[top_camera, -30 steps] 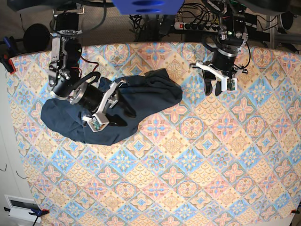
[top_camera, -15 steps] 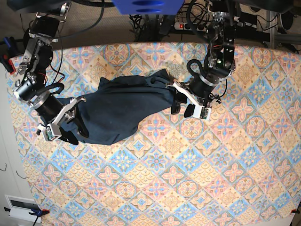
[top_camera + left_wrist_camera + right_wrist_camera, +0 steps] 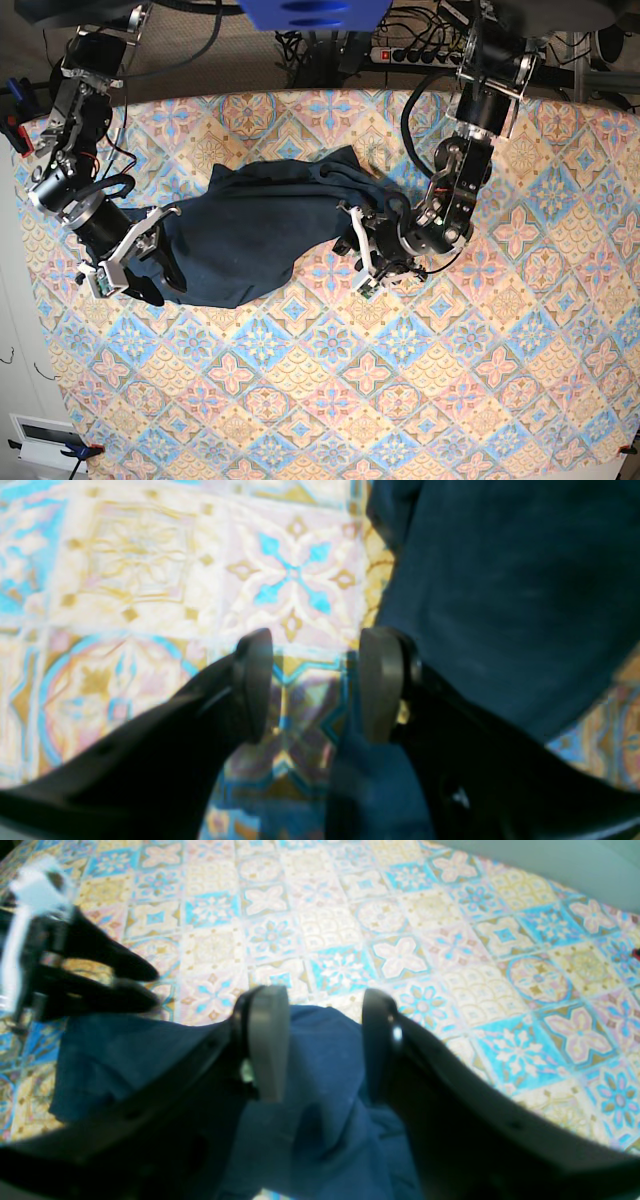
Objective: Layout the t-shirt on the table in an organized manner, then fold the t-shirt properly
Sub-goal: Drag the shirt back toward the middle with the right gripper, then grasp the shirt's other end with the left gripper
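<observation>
The dark navy t-shirt lies bunched in a long heap on the patterned table, left of centre. At the shirt's right end my left gripper hovers low. In the left wrist view the left gripper is open, with table showing in the gap and the t-shirt beside its right finger. My right gripper is over the shirt's left end. In the right wrist view the right gripper stands open above wrinkled t-shirt cloth, nothing pinched.
A power strip and cables run behind the table's back edge. A red clamp sits at the far left edge, and a white box lies off the front left corner. Bare table stretches right and forward.
The left arm swung from the back of the table down to the shirt's right end and opened its jaws wider. The right arm moved from the shirt's middle to its left end.
</observation>
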You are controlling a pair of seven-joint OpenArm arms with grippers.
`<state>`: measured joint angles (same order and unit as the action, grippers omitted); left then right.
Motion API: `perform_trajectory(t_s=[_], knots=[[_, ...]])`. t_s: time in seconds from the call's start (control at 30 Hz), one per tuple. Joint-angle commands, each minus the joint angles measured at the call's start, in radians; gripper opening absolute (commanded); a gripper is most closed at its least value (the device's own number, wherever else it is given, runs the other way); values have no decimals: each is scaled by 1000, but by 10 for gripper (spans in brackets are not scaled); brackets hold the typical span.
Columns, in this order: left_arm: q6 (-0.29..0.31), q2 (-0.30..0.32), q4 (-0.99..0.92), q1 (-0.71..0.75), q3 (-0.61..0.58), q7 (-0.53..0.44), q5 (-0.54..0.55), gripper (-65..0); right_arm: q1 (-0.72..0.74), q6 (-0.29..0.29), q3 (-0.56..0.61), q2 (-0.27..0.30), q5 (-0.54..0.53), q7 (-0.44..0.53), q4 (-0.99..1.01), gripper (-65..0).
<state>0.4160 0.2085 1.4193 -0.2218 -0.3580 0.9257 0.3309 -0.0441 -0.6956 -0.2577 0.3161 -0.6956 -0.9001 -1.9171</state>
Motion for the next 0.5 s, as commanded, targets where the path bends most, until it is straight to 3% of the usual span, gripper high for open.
perform_trajectory(t_s=[0.0, 0.1, 0.27, 0.37, 0.47], knots=[[2, -1, -10, -55, -25, -18, 15, -371, 13, -3, -9, 13, -19, 28, -17, -414], [4, -5, -99, -130, -126, -18, 49, -371, 13, -3, -9, 12, -19, 28, -17, -414], [4, -5, -140, -212, -255, -15, 236, -376, 13, -3, -10, 12, -17, 29, -15, -414], [10, -5, -179, -218, -299, 0, 265, -379, 13, -3, -18, 12, -17, 29, -15, -414], [54, -7, -225, -239, -372, -1, 267, -404, 13, -3, -44, 12, -17, 29, -15, -414]])
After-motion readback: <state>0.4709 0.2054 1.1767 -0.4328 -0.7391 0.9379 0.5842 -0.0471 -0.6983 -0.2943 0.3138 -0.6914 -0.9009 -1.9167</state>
